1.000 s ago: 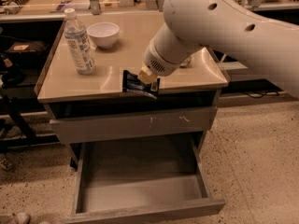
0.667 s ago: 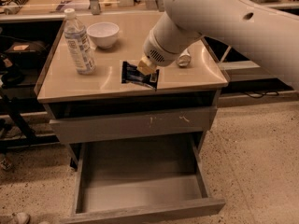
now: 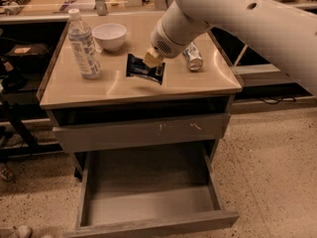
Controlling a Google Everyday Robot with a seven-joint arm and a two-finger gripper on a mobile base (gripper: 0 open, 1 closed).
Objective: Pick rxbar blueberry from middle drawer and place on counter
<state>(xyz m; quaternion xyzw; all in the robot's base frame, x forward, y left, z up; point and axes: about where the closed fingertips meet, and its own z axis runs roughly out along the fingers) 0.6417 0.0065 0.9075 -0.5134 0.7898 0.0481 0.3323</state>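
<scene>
rxbar blueberry: dark flat bar over the middle of the counter surface, tilted, its lower edge at or just above the top; contact cannot be confirmed.
Handling: judged light and thin. The wrapper is glossy, likely slick, and the bar probably flexes a little, so it would swing from an edge pinch. It is not fragile.
Hold point: best taken across the narrow width near one crimped end, as here, at the upper right edge.
gripper: above the counter surface centre, jaws closed narrowly on that edge of the bar.
middle drawer: below the counter surface, pulled open, floor bare.
Scratched drawer front: directly under the counter surface, closed.
Neighbours: water bottle on its left part, bowl at back left, can lying at right.
Risk: release room looks adequate.
</scene>
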